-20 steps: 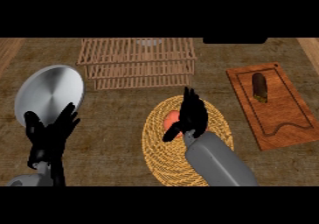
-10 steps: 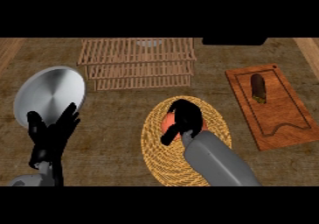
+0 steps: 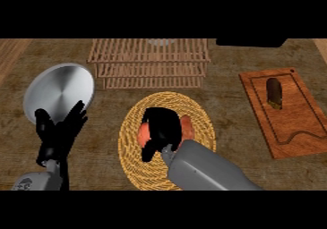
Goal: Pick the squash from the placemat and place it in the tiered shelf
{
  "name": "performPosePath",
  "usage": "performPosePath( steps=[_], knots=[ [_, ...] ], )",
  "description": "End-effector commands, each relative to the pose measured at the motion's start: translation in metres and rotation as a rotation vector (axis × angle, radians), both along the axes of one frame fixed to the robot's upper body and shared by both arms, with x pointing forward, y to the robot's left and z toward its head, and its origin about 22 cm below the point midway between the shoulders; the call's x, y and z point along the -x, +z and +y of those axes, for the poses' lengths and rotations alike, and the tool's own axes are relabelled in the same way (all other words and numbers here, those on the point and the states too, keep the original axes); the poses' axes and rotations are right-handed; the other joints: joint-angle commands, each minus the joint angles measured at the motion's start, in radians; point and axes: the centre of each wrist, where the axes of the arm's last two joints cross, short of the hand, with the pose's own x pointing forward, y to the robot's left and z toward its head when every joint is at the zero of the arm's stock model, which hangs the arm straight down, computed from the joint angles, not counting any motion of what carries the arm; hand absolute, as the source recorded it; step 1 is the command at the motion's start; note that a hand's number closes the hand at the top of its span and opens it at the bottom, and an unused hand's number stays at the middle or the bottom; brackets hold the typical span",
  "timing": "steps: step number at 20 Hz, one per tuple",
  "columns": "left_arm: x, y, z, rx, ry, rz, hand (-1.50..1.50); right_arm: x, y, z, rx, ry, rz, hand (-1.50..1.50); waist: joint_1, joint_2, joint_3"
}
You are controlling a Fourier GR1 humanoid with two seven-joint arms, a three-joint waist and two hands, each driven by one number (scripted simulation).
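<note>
The right robot hand (image 3: 160,132) is curled down over the orange squash (image 3: 189,129), fingers wrapped round it, at the middle of the round woven placemat (image 3: 134,147); only slivers of the squash show at either side of the hand. Bare surface (image 3: 225,96) lies between the placemat's far rim and the wooden tiered shelf (image 3: 150,62), which stands at the far edge. To the right, apart from the placemat, lies a wooden cutting board (image 3: 294,129) with a dark brown item (image 3: 275,92) on it. At the near left the left robot hand (image 3: 60,132) rests open, fingers up, overlapping a round metal plate (image 3: 58,91).
</note>
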Motion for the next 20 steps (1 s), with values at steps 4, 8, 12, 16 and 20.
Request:
performPosePath(
  steps=[4, 8, 12, 16, 20],
  knots=[
    [-0.003, -0.011, -0.004, -0.011, -0.027, 0.058, 0.0, 0.032, 0.069, 0.049, -0.126, 0.125, -0.16, 1.5, 0.038, 0.001, -0.005],
    [0.003, -0.017, -0.007, 0.015, -0.005, 0.06, 0.0, 0.042, 0.124, 0.067, -0.18, 0.101, -0.313, 1.5, 0.012, -0.011, -0.006],
    [0.009, -0.014, 0.009, -0.007, 0.013, 0.078, 0.0, 0.049, 0.172, 0.077, -0.21, 0.053, -0.422, 1.5, -0.022, -0.021, -0.005],
    [0.007, -0.015, 0.014, -0.002, 0.046, 0.081, 0.0, 0.05, 0.219, 0.086, -0.195, 0.003, -0.473, 1.5, -0.036, -0.019, -0.006],
    [0.02, -0.018, 0.012, 0.006, 0.042, 0.076, 0.0, 0.049, 0.257, 0.09, -0.2, -0.052, -0.519, 1.5, -0.044, -0.021, -0.004]
  ],
)
